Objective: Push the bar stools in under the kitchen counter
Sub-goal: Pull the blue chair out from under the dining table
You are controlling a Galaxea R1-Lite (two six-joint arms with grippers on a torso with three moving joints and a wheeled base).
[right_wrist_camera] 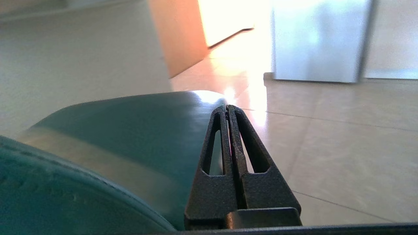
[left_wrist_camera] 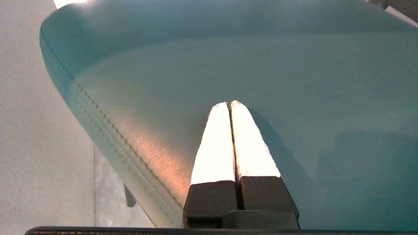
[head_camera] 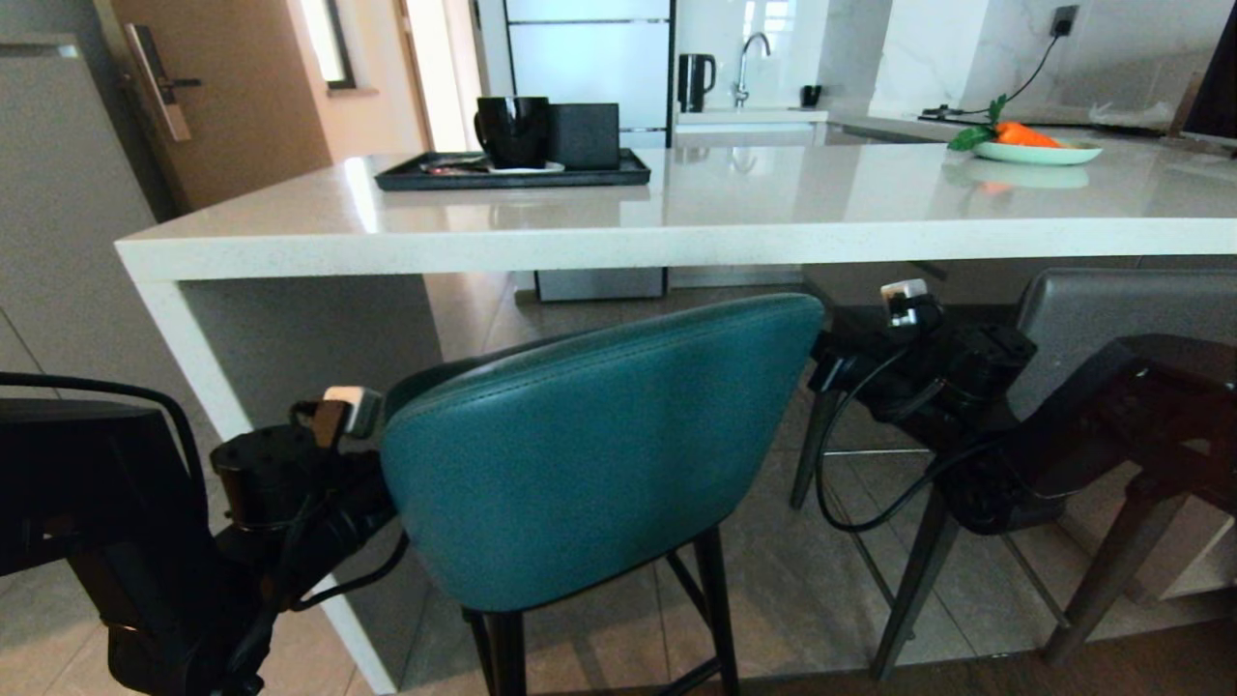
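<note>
The teal bar stool (head_camera: 599, 445) stands in front of me, its curved back just below the edge of the white kitchen counter (head_camera: 676, 237) and its seat under the slab. My left arm (head_camera: 290, 474) is at the back's left side. The left gripper (left_wrist_camera: 229, 103) is shut, tips against the teal leather (left_wrist_camera: 294, 81). My right arm (head_camera: 928, 377) reaches in at the back's right edge. The right gripper (right_wrist_camera: 227, 107) is shut, empty, lying alongside the teal stool (right_wrist_camera: 130, 130). The grey bar stool (head_camera: 1111, 309) sits under the counter to the right.
The counter's white side leg (head_camera: 290, 387) stands close to my left arm. The grey bar stool (head_camera: 1160, 425) is at the right, behind my right arm. On the counter are a black tray (head_camera: 406, 176) with a mug and a plate (head_camera: 1039, 153) with a carrot.
</note>
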